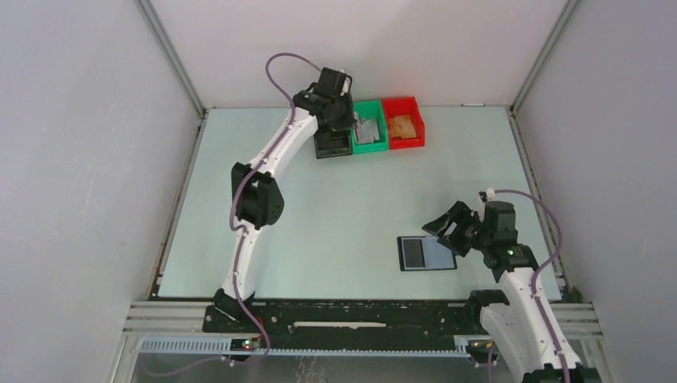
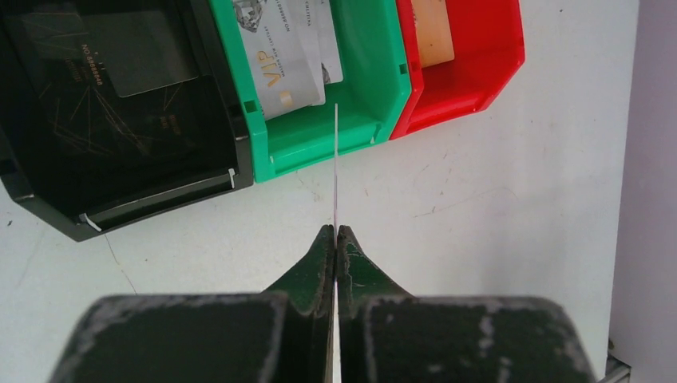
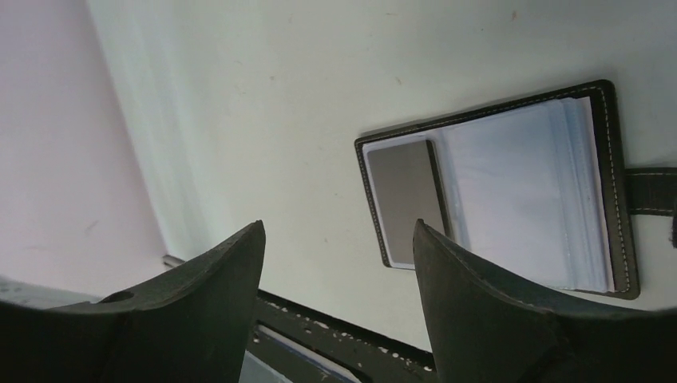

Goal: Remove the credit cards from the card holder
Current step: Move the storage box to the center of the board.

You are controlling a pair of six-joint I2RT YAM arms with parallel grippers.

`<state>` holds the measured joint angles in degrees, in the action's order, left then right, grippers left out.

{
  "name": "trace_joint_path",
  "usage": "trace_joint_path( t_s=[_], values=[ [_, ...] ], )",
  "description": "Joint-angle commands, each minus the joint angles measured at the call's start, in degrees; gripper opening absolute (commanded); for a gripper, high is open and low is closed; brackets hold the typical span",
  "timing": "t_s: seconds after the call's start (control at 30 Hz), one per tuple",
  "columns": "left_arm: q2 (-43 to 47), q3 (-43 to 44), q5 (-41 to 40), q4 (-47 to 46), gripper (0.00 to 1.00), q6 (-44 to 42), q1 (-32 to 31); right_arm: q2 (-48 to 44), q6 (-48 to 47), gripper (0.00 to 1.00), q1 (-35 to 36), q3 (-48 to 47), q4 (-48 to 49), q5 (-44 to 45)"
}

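Left pincer (image 2: pixel 336 231) is clamped on a thin card (image 2: pixel 336 159) held edge-on, just short of the green bin (image 2: pixel 263 152), where grey cards (image 2: pixel 283 56) already lie; orange cards (image 2: pixel 435 28) sit in the red bin (image 2: pixel 471 88) beside it. Right pincer (image 3: pixel 337 231) gapes empty, with the card holder (image 3: pixel 511 199) open on the surface (image 3: pixel 279 80) just ahead, and a dark card (image 3: pixel 407 195) seemingly left in its pocket.

Left hand (image 2: pixel 336 230) far forward, tightly closed — right hand (image 3: pixel 337 233) near, wide open.
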<state>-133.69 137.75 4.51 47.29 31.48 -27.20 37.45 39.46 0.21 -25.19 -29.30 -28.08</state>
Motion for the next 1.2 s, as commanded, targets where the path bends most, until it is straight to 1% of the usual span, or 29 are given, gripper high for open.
trace_joint_path(
  t_s=[0.0,0.07,0.2,0.37,0.53,0.67,0.73,0.8,0.93,1.07,1.17],
  values=[
    [2.5,-1.2,-3.0,-4.2,0.00,-0.3,-0.5,5.8,-1.9,0.76,5.7,-6.3,1.1,12.5],
    [1.7,-0.8,-4.0,-4.9,0.00,-0.2,-0.5,8.4,-2.1,0.76,8.2,-8.3,0.3,17.1],
    [0.6,-1.4,-2.3,-8.3,0.00,0.8,-0.6,12.3,-1.8,0.75,12.1,-11.2,0.2,22.7],
    [-1.4,-0.7,0.6,-13.1,0.00,2.2,-0.5,14.1,-0.5,0.75,12.9,-12.6,1.3,24.3],
    [-3.5,-0.5,1.8,-16.9,0.00,4.6,-0.4,14.9,-0.6,0.75,13.4,-14.4,2.3,26.9],
    [-2.8,-1.7,4.2,-17.3,0.00,4.7,-0.2,19.7,-2.4,0.74,13.5,-18.7,4.5,30.7],
    [-0.7,-4.4,5.9,-17.3,0.00,4.8,0.1,24.0,-3.2,0.74,13.1,-22.7,4.9,34.0],
    [2.2,-7.8,7.8,-17.6,0.00,4.0,0.3,29.3,-3.8,0.74,11.4,-27.3,6.0,35.2],
    [9.1,-15.0,10.0,-18.0,0.00,1.7,0.3,44.4,-6.4,0.74,7.2,-38.9,7.8,32.9],
    [15.5,-21.1,11.7,-17.4,0.00,0.1,0.3,59.5,-10.2,0.75,6.6,-54.1,6.4,31.7],
    [18.3,-23.5,14.2,-15.9,0.00,-0.3,0.3,69.2,-12.8,0.76,6.4,-64.8,6.0,29.5]
  ],
)
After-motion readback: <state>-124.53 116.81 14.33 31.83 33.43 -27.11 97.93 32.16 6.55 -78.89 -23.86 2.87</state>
